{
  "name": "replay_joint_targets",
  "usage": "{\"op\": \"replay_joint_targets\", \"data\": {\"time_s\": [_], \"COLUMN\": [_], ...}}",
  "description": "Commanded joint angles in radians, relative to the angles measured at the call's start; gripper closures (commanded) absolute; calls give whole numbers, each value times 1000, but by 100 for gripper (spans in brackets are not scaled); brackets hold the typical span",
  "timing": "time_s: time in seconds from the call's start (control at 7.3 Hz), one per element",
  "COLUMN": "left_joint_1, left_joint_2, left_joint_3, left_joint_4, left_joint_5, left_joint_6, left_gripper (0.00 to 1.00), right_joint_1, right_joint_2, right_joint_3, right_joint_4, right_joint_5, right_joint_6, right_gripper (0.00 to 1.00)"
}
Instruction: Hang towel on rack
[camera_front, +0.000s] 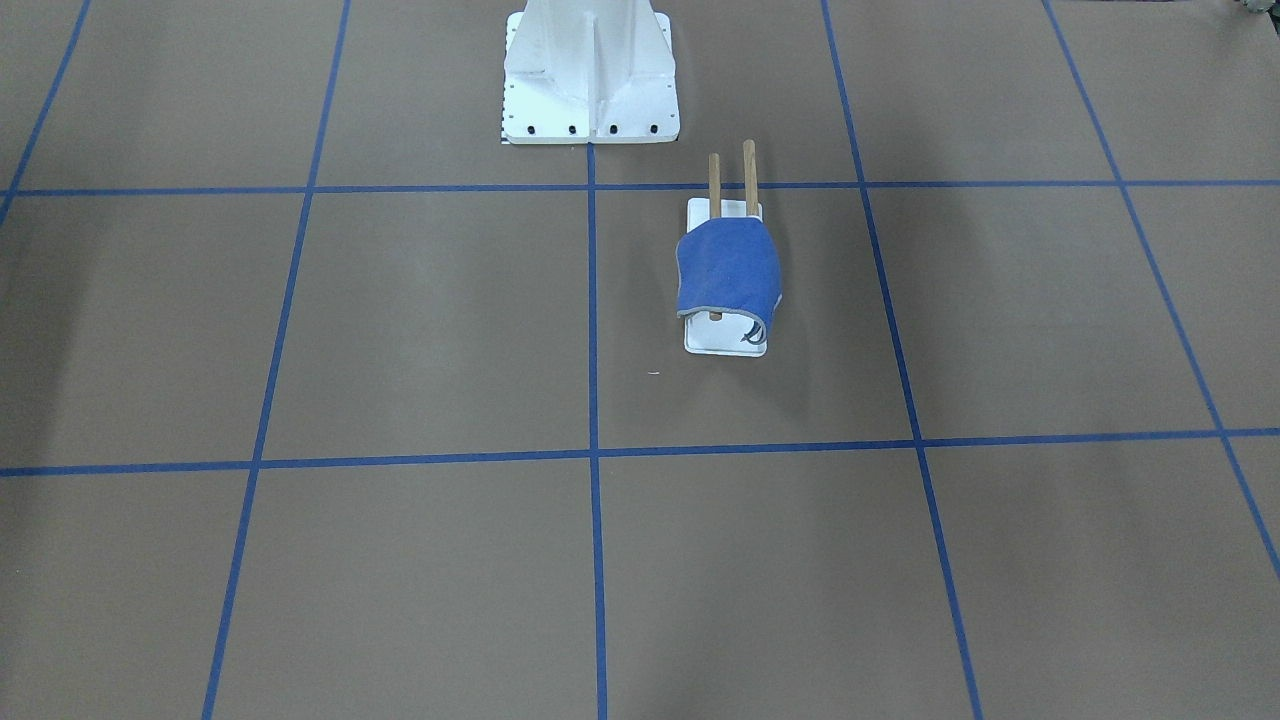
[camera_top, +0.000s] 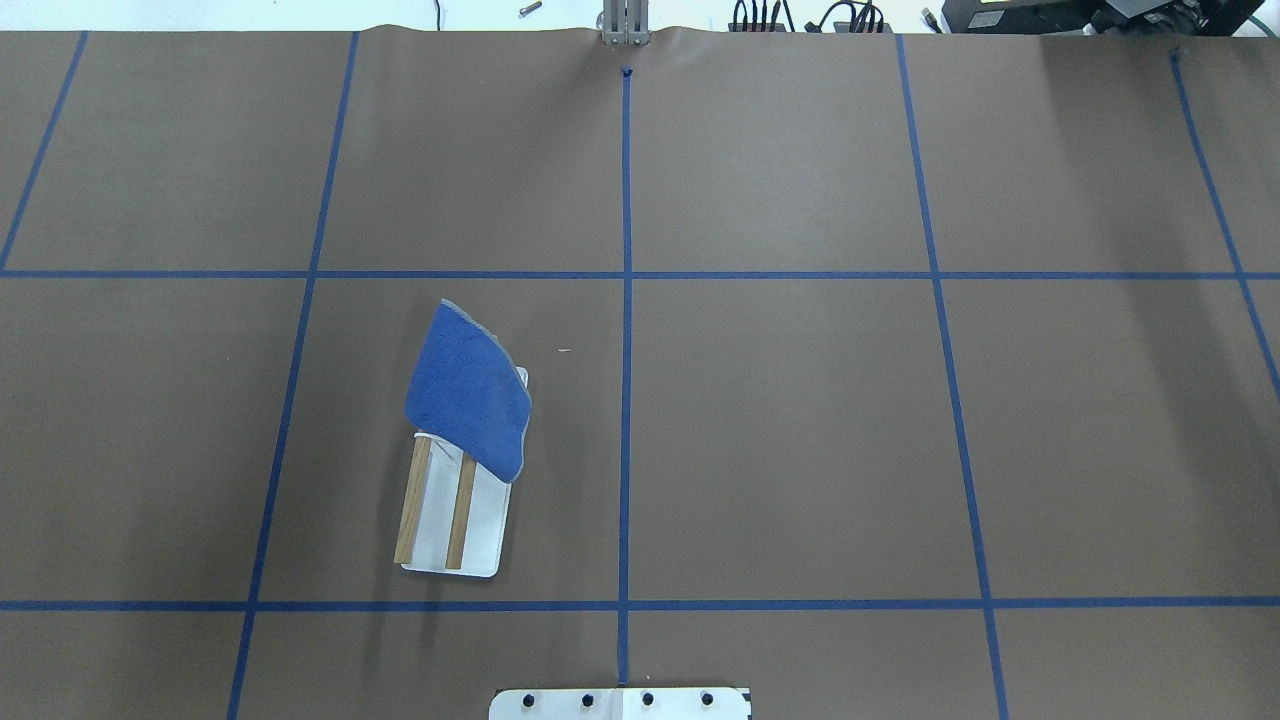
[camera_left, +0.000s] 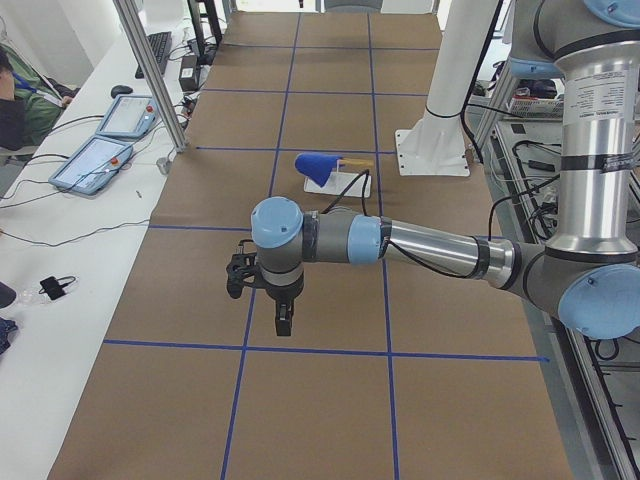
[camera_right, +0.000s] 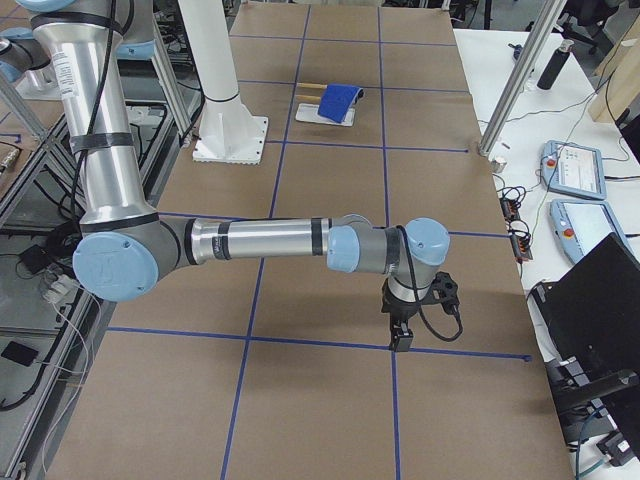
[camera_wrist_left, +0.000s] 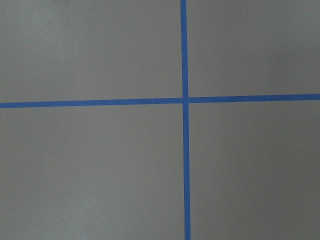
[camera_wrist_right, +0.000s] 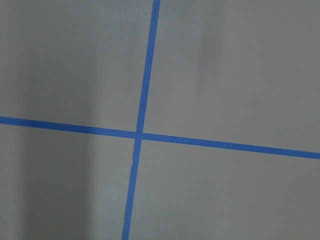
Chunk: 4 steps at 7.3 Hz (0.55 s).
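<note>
Pedestal (camera_front: 590, 75) near robot-side end of rack (camera_front: 722, 342); towel (camera_front: 728, 270) covers other half

The blue towel (camera_front: 728, 272) lies draped over both rods of the rack (camera_front: 748, 177).

You're working in a robotics lab.
Your table (camera_top: 800, 450) is papered brown and marked off in a blue tape grid (camera_top: 626, 400). A white pedestal (camera_front: 590, 70) is bolted to it, and two industrial arms reach over it: the left arm (camera_left: 430, 245) and the right arm (camera_right: 260, 240). Teach pendants (camera_left: 92, 162) lie on the white side bench (camera_left: 60, 300), next to aluminium frame posts (camera_left: 150, 70). Cables (camera_top: 760, 14) are bundled at the far edge.
</note>
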Motion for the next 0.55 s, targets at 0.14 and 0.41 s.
{"op": "replay_joint_targets", "data": {"time_s": [0.14, 0.41], "left_joint_1": [-2, -2], "left_joint_2": [3, -3], "left_joint_3": [9, -14], "left_joint_4": [-10, -10], "left_joint_5": [-1, -8], "left_joint_6": [6, 3], "left_gripper": [1, 1], "right_joint_1": [46, 46], "right_joint_2": [-9, -39], "right_joint_3": [19, 112], "right_joint_4": [-26, -122], "right_joint_5": [55, 41], "right_joint_6": [6, 6], "right_gripper": [0, 0]}}
